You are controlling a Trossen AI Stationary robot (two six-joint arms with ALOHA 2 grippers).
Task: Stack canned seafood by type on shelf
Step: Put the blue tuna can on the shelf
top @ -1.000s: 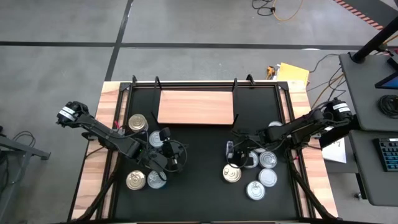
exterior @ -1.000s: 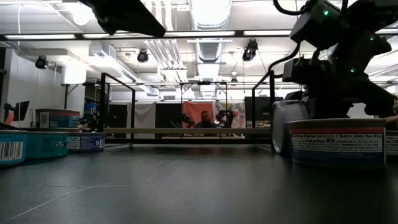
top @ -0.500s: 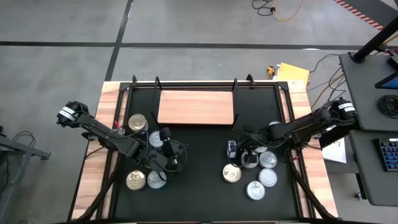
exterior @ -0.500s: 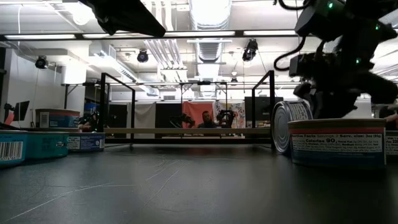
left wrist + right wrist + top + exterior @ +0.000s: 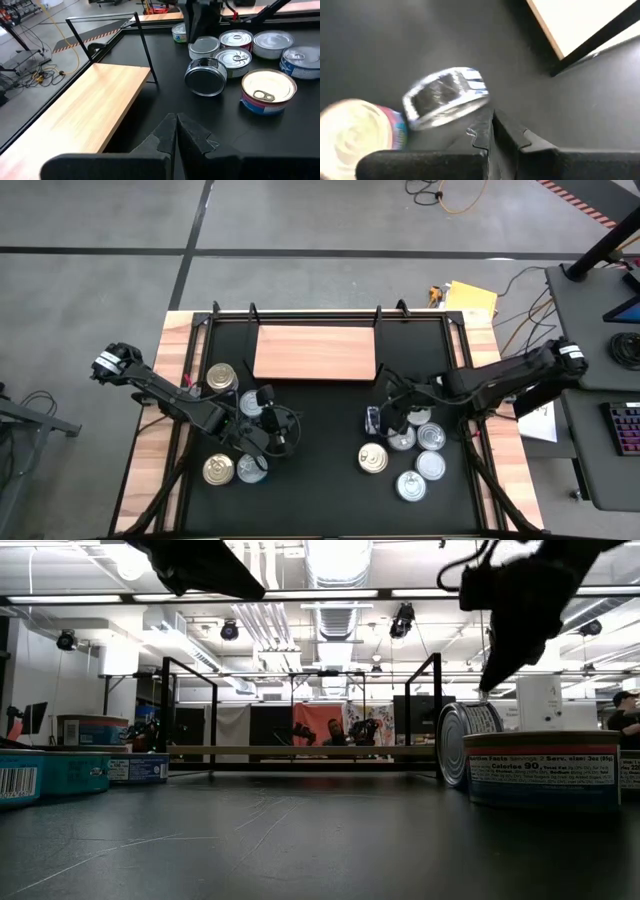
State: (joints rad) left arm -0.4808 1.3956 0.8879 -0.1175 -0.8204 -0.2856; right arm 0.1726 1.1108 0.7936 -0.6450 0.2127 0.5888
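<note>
Right hand (image 5: 392, 412) pressed together, empty, right of frame centre, above tipped tin (image 5: 372, 420) on its edge. Rigid, slick, rolls easily: pinch across rim. Shelf (image 5: 315, 352) bare, upper centre. Left hand (image 5: 268, 432) pressed together, lower left.

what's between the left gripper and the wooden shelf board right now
Nothing: in the left wrist view, only bare black table lies between the shut left gripper and the shelf. The high view shows no can there either.
</note>
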